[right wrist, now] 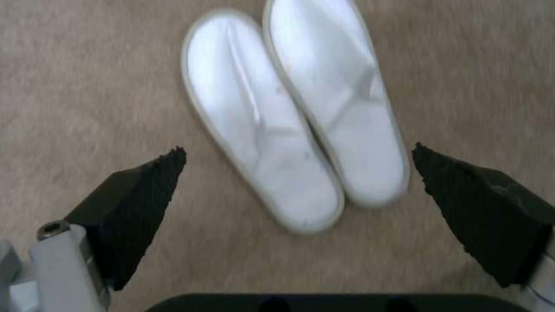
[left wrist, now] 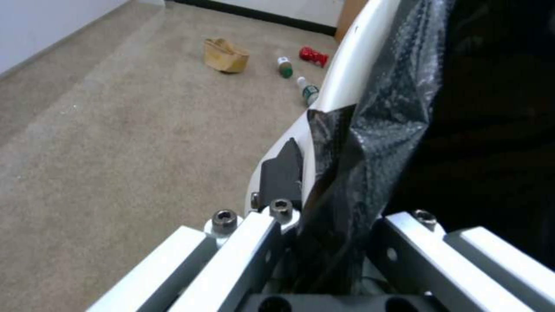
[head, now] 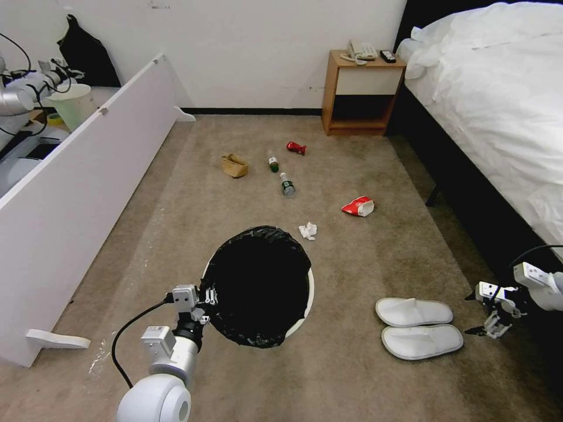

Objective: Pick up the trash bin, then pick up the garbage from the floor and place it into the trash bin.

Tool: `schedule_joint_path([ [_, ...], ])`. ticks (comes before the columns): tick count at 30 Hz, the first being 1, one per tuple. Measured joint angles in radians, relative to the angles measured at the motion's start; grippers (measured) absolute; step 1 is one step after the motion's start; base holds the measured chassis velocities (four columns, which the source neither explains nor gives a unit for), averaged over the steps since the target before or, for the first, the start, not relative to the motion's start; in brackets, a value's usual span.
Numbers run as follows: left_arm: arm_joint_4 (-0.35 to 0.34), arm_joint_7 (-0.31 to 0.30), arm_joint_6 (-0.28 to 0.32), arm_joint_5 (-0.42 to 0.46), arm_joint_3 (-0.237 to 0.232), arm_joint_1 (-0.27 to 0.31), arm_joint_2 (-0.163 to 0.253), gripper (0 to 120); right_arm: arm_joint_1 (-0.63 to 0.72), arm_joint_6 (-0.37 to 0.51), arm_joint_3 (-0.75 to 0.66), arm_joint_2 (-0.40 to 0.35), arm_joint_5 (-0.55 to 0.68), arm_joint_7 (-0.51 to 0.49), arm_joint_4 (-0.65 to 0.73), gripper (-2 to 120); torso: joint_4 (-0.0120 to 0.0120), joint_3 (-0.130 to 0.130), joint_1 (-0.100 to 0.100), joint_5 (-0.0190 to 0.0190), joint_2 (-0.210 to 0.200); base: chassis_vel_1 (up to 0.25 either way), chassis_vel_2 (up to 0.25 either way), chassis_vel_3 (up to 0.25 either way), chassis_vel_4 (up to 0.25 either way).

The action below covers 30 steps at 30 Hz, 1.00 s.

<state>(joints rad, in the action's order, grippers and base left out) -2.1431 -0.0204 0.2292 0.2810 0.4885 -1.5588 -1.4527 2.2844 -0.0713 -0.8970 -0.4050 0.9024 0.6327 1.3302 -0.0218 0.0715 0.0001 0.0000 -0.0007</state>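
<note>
On the open carpet, the trash bin [head: 258, 287] is being held by the left gripper [head: 206, 299], its fingers [left wrist: 282, 173] clamping rim and black liner — likely so the mouth is staying within reach. The right gripper [head: 489, 313] is hovering, fingers [right wrist: 138, 190] spread wide, just beside the two white slippers [right wrist: 289, 121] — apparently heading for the garbage on the floor.

We see the trash bin [head: 305, 293] nearest us, slippers [head: 417, 324] to its right (side by side, touching), and tissue [head: 308, 230] just behind its rim, bottles [head: 281, 176] farther back.
</note>
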Motion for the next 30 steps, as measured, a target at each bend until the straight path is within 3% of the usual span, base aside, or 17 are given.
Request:
schedule_joint_path([
  [6,0.003,0.000,-0.002,0.001,0.002,0.000,-0.003,2,0.122,0.006,-0.083,-0.094,0.008,-0.004,-0.026,100,0.0013,0.000,0.000,0.0000,0.000,0.000,0.000,0.000,0.000],
  [10,0.005,0.000,-0.006,0.007,0.011,-0.002,-0.003,2,0.174,0.009,-0.102,-0.126,0.008,-0.004,-0.043,100,0.0002,0.000,0.000,-0.0002,0.000,0.000,0.000,0.000,0.000],
  [30,0.021,0.000,-0.010,0.026,0.017,0.005,0.001,2,0.321,0.005,-0.178,-0.202,-0.009,-0.010,-0.142,100,0.0007,0.000,0.000,-0.0001,0.000,0.000,0.000,0.000,0.000],
])
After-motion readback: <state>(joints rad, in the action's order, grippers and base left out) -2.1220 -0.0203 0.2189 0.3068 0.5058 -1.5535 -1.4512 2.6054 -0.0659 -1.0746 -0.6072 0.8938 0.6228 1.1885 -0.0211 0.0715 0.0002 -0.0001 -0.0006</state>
